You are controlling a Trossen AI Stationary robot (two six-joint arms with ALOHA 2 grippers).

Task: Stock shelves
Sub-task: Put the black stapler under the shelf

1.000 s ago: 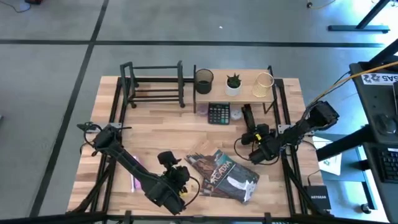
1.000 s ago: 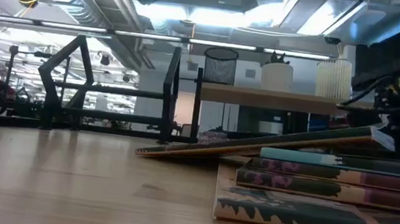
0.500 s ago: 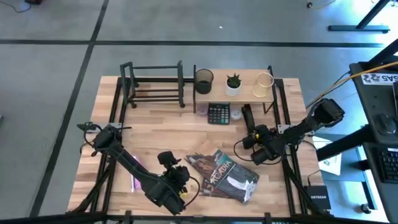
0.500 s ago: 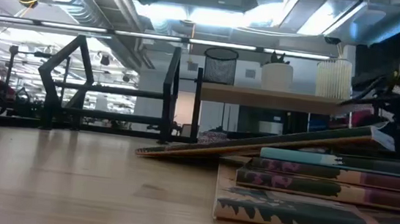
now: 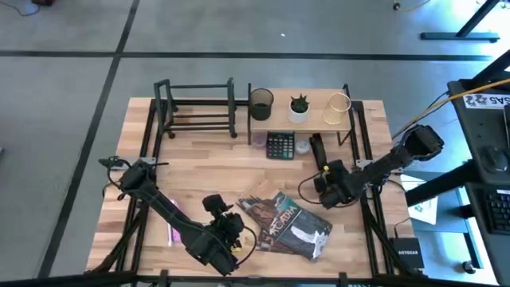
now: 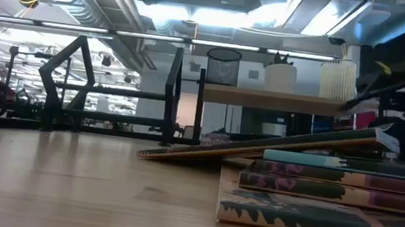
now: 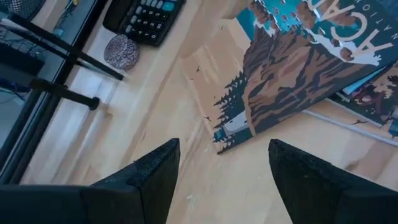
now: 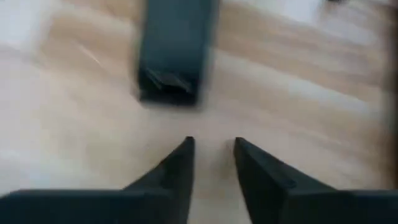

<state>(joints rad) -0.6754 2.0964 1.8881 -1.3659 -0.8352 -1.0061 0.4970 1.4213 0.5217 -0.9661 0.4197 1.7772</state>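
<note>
The black bar rack (image 5: 195, 108) stands at the far left. Beside it the light-wood shelf (image 5: 315, 122) carries a mesh cup (image 5: 261, 102), a small plant (image 5: 299, 106) and a pale cup (image 5: 338, 108). A pile of books (image 5: 287, 223) lies near the front, the top one leaning on the pile (image 6: 274, 146). My left gripper (image 7: 222, 146) hovers open by that book's corner (image 7: 224, 140). My right gripper (image 8: 212, 144) points down at bare wood with a narrow gap, just short of a black block (image 8: 176, 56) that lies flat before the shelf (image 5: 318, 150).
A calculator (image 5: 280, 145) and a round grey disc (image 7: 121, 51) lie under the shelf's front edge. Black table-frame bars (image 5: 146, 135) run along both sides. Bare wood (image 5: 207, 167) lies between rack and books.
My right gripper has drawn back slightly, away from the black block. The books and my left arm have kept still.
</note>
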